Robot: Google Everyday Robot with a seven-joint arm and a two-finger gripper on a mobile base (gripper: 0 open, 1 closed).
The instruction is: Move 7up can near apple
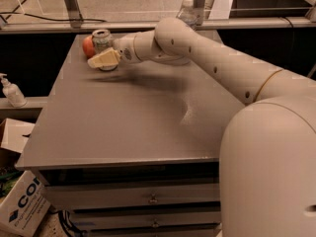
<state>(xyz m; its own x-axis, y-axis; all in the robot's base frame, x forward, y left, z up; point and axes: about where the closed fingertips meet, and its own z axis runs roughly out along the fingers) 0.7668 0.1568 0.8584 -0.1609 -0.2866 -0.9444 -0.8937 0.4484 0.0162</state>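
Observation:
The 7up can (101,38) stands upright at the table's far left corner, touching or almost touching the orange-red apple (87,47) on its left. My gripper (100,53) reaches in from the right and straddles the can. Its near cream finger (103,59) stands a little in front of the can's base, and the far finger is hidden behind the can. The jaws look open around the can. The can rests on the grey table (123,117).
A clear plastic bottle with a white cap (186,10) stands at the table's far edge behind my arm. A soap dispenser (11,90) sits on a ledge to the left. A cardboard box (22,206) is on the floor at the lower left. Drawers (153,199) run below the tabletop.

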